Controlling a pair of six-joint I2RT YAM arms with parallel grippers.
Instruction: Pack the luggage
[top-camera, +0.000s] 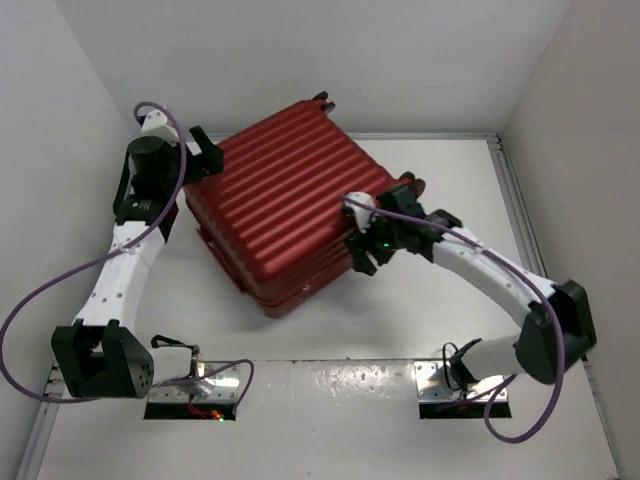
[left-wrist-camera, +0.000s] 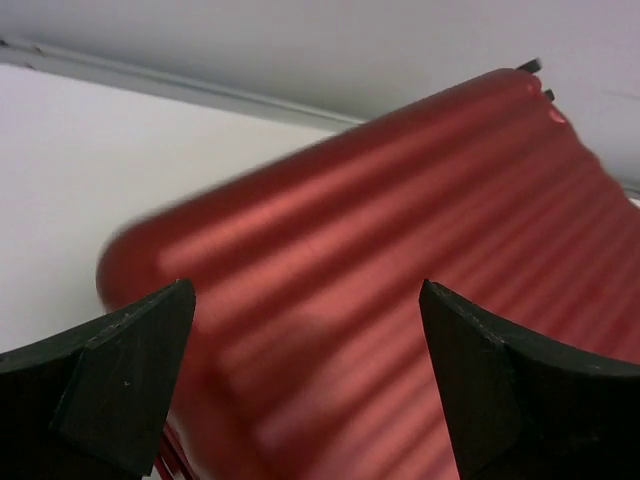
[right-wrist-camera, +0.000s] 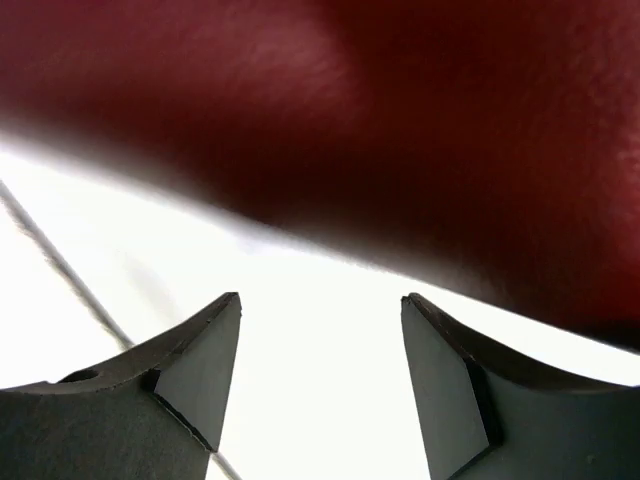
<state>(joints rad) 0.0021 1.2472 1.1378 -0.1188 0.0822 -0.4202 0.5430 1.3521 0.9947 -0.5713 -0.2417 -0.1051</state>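
Observation:
The luggage (top-camera: 285, 205), a big red ribbed suitcase, lies shut and turned at an angle in the middle of the white table. My left gripper (top-camera: 205, 155) stands open at its far left corner; in the left wrist view the left gripper (left-wrist-camera: 305, 287) has the ribbed luggage (left-wrist-camera: 400, 200) close behind its spread fingers and nothing between them. At the near right side of the case my right gripper (top-camera: 360, 255) is open. In the right wrist view the right gripper (right-wrist-camera: 321, 298) is empty, with the dark edge of the luggage (right-wrist-camera: 400, 120) just above and bright table below.
Small black wheels (top-camera: 322, 100) stick out at the suitcase's far end, near the back wall. White walls close in the table (top-camera: 440, 170) on the left, back and right. A metal rail (top-camera: 512, 200) runs along the right edge.

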